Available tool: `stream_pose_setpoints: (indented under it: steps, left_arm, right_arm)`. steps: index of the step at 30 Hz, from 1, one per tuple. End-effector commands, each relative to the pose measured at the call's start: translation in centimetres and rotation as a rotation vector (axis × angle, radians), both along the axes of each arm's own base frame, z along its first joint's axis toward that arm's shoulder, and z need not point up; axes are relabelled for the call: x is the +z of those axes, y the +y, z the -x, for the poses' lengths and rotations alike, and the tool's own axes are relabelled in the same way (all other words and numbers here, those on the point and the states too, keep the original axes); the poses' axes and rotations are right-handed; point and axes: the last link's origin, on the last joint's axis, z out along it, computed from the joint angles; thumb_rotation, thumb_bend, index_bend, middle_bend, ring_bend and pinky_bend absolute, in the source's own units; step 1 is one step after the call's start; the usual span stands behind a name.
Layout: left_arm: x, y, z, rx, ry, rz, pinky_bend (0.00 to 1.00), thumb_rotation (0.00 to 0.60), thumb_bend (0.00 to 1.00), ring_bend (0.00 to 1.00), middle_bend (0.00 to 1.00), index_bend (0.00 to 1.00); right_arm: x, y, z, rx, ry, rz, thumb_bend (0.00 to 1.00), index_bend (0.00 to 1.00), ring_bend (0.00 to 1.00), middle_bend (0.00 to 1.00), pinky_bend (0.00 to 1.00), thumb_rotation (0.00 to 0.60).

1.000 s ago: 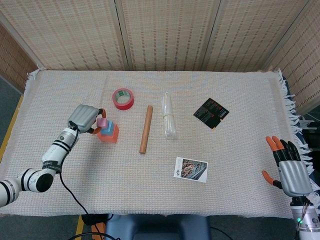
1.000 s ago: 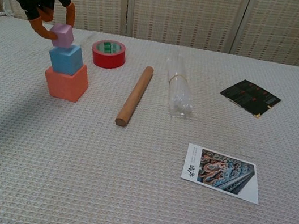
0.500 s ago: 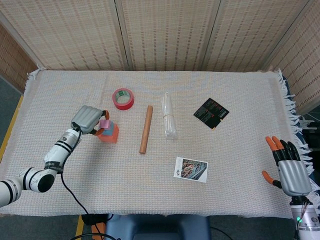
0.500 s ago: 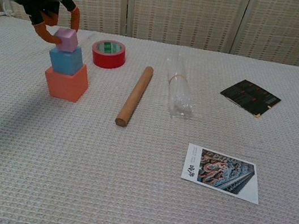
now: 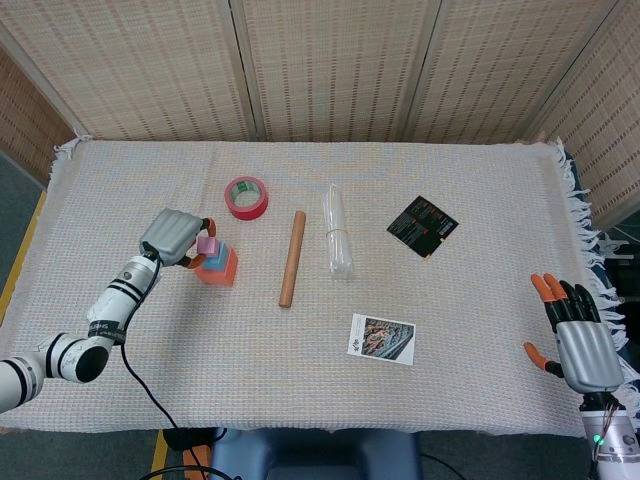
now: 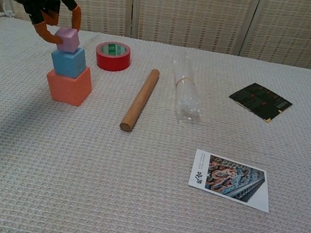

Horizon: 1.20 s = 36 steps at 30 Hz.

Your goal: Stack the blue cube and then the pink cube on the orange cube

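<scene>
The orange cube (image 6: 68,85) sits on the cloth at the left, with the blue cube (image 6: 68,61) stacked on it. The small pink cube (image 6: 67,39) is slightly tilted at the blue cube's top, toward its left edge. My left hand (image 6: 47,7) pinches the pink cube between orange-tipped fingers (image 6: 40,32). The head view shows the same left hand (image 5: 172,236) beside the pink cube (image 5: 208,245), blue cube (image 5: 211,259) and orange cube (image 5: 222,270). My right hand (image 5: 580,338) hovers at the table's near right corner, fingers spread and holding nothing.
A red tape roll (image 6: 113,55) lies just right of the stack, then a wooden rod (image 6: 140,99) and a clear plastic tube (image 6: 186,92). A black packet (image 6: 260,100) and a photo card (image 6: 229,179) lie further right on the woven cloth (image 6: 130,196).
My left hand brought the pink cube a little down and right onto the blue cube, then eased back slightly left. The right hand has not moved.
</scene>
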Motion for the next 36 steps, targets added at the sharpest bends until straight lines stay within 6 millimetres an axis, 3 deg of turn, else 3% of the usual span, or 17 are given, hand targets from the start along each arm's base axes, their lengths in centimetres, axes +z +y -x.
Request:
stream_pose_setpoints:
  steps: [1, 10, 18, 26, 30, 31, 32, 36]
  left_arm:
    - [0.0, 0.0, 0.1, 0.002, 0.001, 0.001, 1.0, 0.6, 0.33, 1.0, 1.0, 0.4]
    - [0.0, 0.0, 0.3, 0.012, 0.007, 0.012, 1.0, 0.6, 0.33, 1.0, 1.0, 0.27]
    - [0.2, -0.7, -0.1, -0.012, 0.004, 0.018, 1.0, 0.6, 0.33, 1.0, 1.0, 0.23]
    - [0.5, -4.4, 0.2, -0.068, -0.001, 0.034, 1.0, 0.6, 0.33, 1.0, 1.0, 0.18]
    - [1.4, -8.2, 2.9, -0.045, -0.058, 0.012, 1.0, 0.6, 0.33, 0.97, 0.98, 0.18]
    - [1.8, -9.3, 3.8, -0.036, -0.077, -0.003, 0.96, 0.6, 0.33, 0.9, 0.92, 0.18]
    - [2.2, -10.4, 4.9, -0.026, -0.096, -0.021, 0.87, 0.6, 0.33, 0.77, 0.79, 0.18]
    - [3.9, -17.0, 11.3, 0.024, -0.156, -0.183, 0.29, 0.6, 0.33, 0.13, 0.18, 0.14]
  right_arm:
    - [0.0, 0.0, 0.0, -0.002, 0.002, -0.004, 0.15, 0.0, 0.0, 0.0, 0.0, 0.6]
    - [-0.2, -0.1, 0.1, -0.01, 0.008, -0.01, 0.15, 0.0, 0.0, 0.0, 0.0, 0.6]
    - [-0.3, -0.2, 0.1, -0.013, 0.012, -0.012, 0.15, 0.0, 0.0, 0.0, 0.0, 0.6]
    - [-0.4, 0.0, -0.2, 0.0, 0.009, -0.024, 0.15, 0.0, 0.0, 0.0, 0.0, 0.6]
    - [-0.3, 0.3, -0.3, 0.011, 0.003, -0.025, 0.15, 0.0, 0.0, 0.0, 0.0, 0.6]
    - [-0.2, 0.3, -0.4, 0.013, 0.002, -0.026, 0.15, 0.0, 0.0, 0.0, 0.0, 0.6]
    - [-0.2, 0.4, -0.4, 0.014, 0.002, -0.027, 0.15, 0.0, 0.0, 0.0, 0.0, 0.6]
    - [-0.3, 0.7, -0.5, 0.023, -0.001, -0.039, 0.15, 0.0, 0.0, 0.0, 0.0, 0.6]
